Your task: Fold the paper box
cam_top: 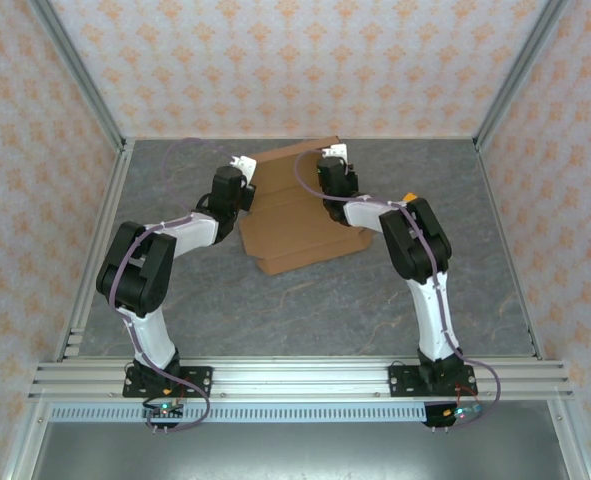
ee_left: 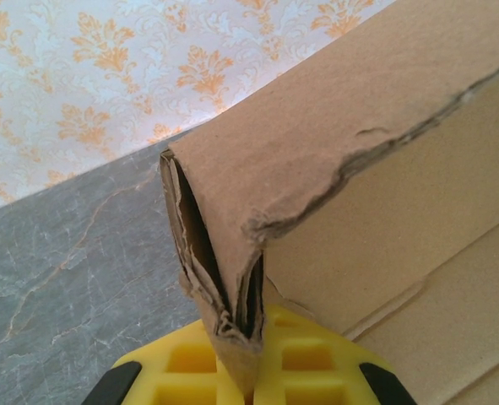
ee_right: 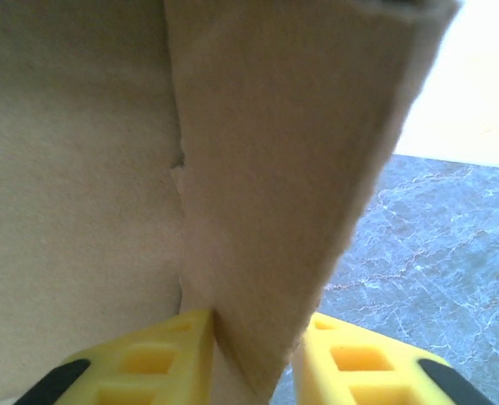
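Observation:
The paper box (cam_top: 295,215) is brown corrugated cardboard, partly folded, lying at the back middle of the grey table with its rear wall raised. My left gripper (cam_top: 237,165) is at the box's left rear corner. In the left wrist view its yellow fingers (ee_left: 190,359) are shut on the crumpled, layered corner of the box (ee_left: 359,110). My right gripper (cam_top: 333,155) is at the right rear corner. In the right wrist view it (ee_right: 253,363) stands open, with a wall flap of the box (ee_right: 274,152) between the parted fingers and a gap beside the right one.
A tiny orange piece (cam_top: 407,197) lies just right of the right arm's forearm. Patterned walls and metal frame posts (cam_top: 80,80) enclose the grey table (cam_top: 305,310). A rail (cam_top: 295,378) along the near edge carries both arm bases.

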